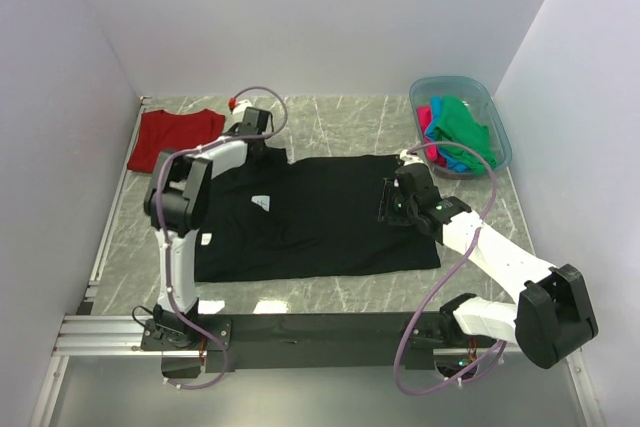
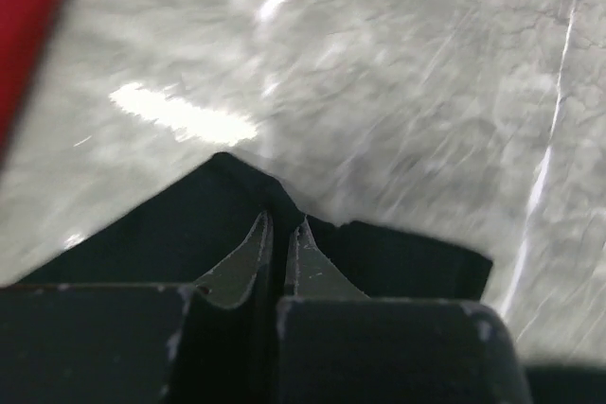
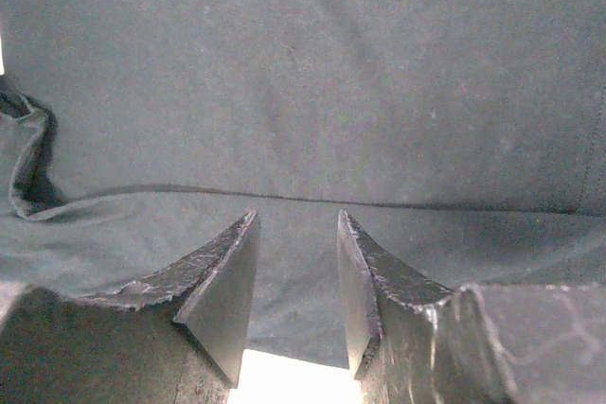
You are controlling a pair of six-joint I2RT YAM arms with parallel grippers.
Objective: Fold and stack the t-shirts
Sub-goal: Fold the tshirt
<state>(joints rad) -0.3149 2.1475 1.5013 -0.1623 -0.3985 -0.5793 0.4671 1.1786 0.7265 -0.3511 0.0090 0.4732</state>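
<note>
A large black t-shirt (image 1: 320, 227) lies spread flat mid-table, its small white label (image 1: 261, 202) showing. My left gripper (image 1: 262, 150) is at its far left corner. In the left wrist view the fingertips (image 2: 279, 226) are pressed together on a raised peak of the black cloth (image 2: 170, 234). My right gripper (image 1: 390, 205) sits at the shirt's right edge. Its jaws (image 3: 298, 219) stand open, hovering above the dark cloth (image 3: 303, 92) without pinching it. A dark red t-shirt (image 1: 175, 137) lies flat at the far left, its edge (image 2: 24, 7) visible beside the left gripper.
A translucent blue tub (image 1: 503, 142) at the far right holds green (image 1: 462, 122), pink (image 1: 430, 132) and blue (image 1: 455, 159) shirts. White walls close in the grey marble table (image 1: 330, 122) on three sides. A metal rail (image 1: 105, 247) runs along the left edge.
</note>
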